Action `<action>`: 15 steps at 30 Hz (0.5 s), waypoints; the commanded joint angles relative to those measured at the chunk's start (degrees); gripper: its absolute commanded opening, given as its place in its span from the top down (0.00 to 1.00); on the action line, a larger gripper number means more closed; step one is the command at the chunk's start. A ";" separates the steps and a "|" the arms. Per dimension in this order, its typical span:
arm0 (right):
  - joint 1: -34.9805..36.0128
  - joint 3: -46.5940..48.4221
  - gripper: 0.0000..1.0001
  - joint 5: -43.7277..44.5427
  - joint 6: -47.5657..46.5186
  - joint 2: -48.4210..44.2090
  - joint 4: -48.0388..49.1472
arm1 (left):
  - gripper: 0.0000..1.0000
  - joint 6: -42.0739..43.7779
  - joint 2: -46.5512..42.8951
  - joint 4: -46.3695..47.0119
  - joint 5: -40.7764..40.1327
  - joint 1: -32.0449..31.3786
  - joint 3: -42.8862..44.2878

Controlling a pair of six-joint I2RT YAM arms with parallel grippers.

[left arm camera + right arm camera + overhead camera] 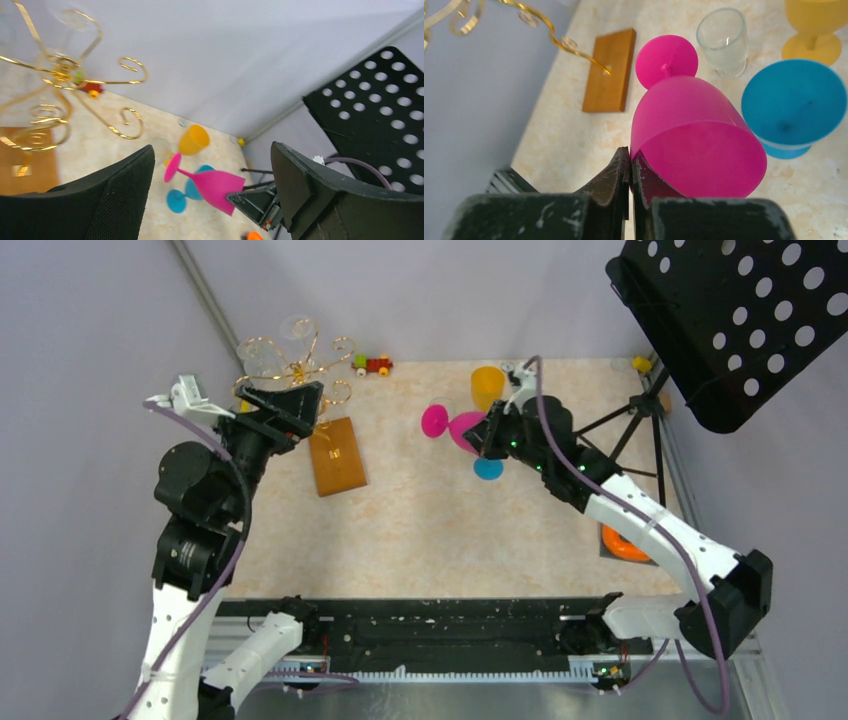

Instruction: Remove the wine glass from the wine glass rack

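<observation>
The gold wire rack stands at the back left on its brown wooden base. A clear wine glass hangs among its curled arms. My left gripper is open and empty, right beside the rack; in the left wrist view its jaws stand wide apart, with the rack at the upper left. My right gripper is shut on the rim of a pink wine glass and holds it tipped on its side above the mid-table. The right wrist view shows the pinch on the pink glass.
A blue glass, a yellow glass and a small clear tumbler stand near the pink one. A toy train sits at the back. A black music stand on a tripod fills the right. An orange object lies at the right edge.
</observation>
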 commanded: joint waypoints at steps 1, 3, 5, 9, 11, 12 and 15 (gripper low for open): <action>5.00 10.77 1.00 5.77 -8.82 6.51 -13.45 | 0.11 8.76 -1.82 -5.90 -12.40 0.20 2.70; 6.11 14.63 1.00 6.88 -11.45 10.43 -18.18 | 0.11 10.12 -2.45 -6.89 -14.37 0.20 3.01; 6.80 17.79 1.00 7.48 -13.93 13.94 -22.23 | 0.11 11.25 -2.79 -7.89 -16.10 0.20 3.31; 7.78 22.78 1.00 7.72 -17.86 20.33 -27.60 | 0.11 12.98 -3.48 -8.68 -17.78 0.21 3.36; 8.37 25.54 1.00 8.19 -19.62 23.38 -30.55 | 0.11 13.72 -3.65 -8.93 -18.17 0.20 3.45; 8.65 26.83 1.00 8.35 -20.38 24.85 -32.01 | 0.11 13.95 -3.64 -9.08 -18.44 0.20 3.53; 9.65 30.27 1.00 8.49 -22.30 29.03 -34.86 | 0.11 14.83 -3.53 -9.42 -18.64 0.22 3.56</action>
